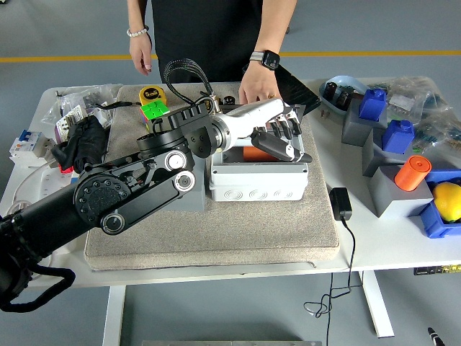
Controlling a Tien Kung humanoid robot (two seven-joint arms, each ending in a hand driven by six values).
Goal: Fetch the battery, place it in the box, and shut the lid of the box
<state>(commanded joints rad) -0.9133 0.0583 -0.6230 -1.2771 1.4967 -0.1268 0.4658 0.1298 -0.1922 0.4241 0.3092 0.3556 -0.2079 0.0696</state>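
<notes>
The grey box (259, 182) stands in the middle of the beige mat (216, 234). Inside it lies the orange battery (252, 153), partly hidden by my hand. My left hand (282, 138), white with dark fingers, is over the open box, whose clear lid (232, 156) stands open at the back. Its fingers are spread over the box and grasp nothing. My black left arm (122, 198) crosses from the lower left. At the far side, a person's hand (258, 88) with a watch rests on the table just behind the box.
A grey block (189, 200) sits against the box's left side. A black adapter (340, 203) with its cable lies to the right of the mat. Grey and blue blocks, an orange cylinder (413, 173) and a yellow object (448, 200) crowd the right. A tape measure (150, 94) and bags lie at the left.
</notes>
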